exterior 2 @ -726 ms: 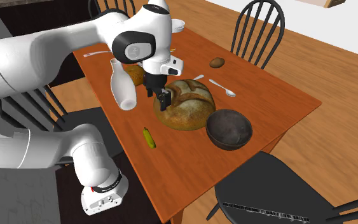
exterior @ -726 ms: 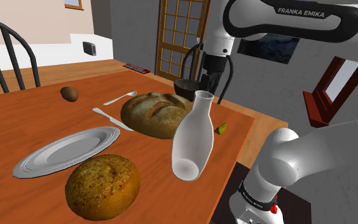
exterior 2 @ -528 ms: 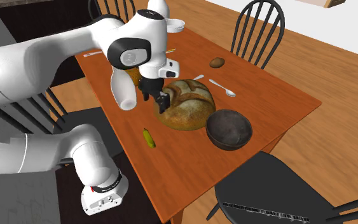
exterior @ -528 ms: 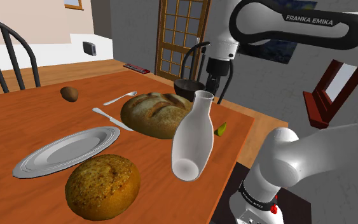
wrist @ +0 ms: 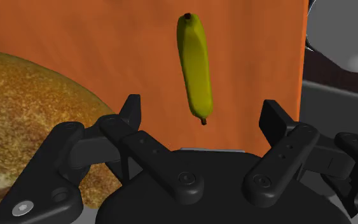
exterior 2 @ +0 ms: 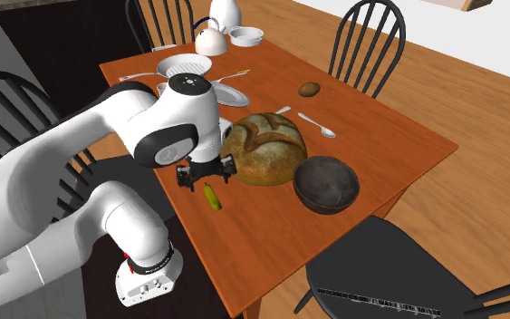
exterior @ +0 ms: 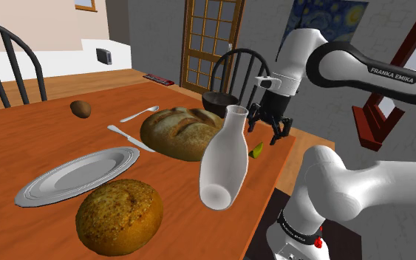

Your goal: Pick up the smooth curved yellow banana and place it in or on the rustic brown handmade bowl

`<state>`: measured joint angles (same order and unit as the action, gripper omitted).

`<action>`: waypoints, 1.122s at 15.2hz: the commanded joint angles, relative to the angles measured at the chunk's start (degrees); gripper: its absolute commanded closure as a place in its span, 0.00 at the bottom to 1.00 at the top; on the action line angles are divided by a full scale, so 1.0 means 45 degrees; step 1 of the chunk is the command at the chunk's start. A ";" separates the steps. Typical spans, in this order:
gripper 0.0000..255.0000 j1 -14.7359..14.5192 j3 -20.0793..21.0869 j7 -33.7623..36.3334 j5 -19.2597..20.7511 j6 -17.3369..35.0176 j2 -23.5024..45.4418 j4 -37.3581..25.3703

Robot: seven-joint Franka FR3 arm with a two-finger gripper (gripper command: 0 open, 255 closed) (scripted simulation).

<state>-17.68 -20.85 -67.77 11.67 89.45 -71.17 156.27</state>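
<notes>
Banana [wrist: 195,63] was observed below end effector [wrist: 201,109].
Smooth, yellow-green, slightly curved, dark-tipped; laid flat on table [wrist: 95,51]. End effector was spread wide, nothing gripped.

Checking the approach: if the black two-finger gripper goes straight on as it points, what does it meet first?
Likely the curved yellow-green banana lying on the orange-brown table, ahead of the open gripper; depth unclear.

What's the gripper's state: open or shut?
Open: on the gripper both fingers stand apart, clasping nothing; the banana lies on the table.

The arm [exterior 2: 81,172] bends low, wrist pointing down; black jaws spread wide apart, empty.
</notes>
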 commanded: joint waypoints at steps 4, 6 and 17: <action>0.00 -0.0501 -0.1336 -0.2549 0.1167 0.0462 -0.0804 0.0987; 0.00 -0.0422 -0.1454 -0.2545 0.1287 0.0740 -0.0871 0.1349; 1.00 -0.0317 -0.1616 -0.2544 0.1450 0.1107 -0.0937 0.1804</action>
<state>-19.11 -28.12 -79.21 18.20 94.43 -75.38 164.39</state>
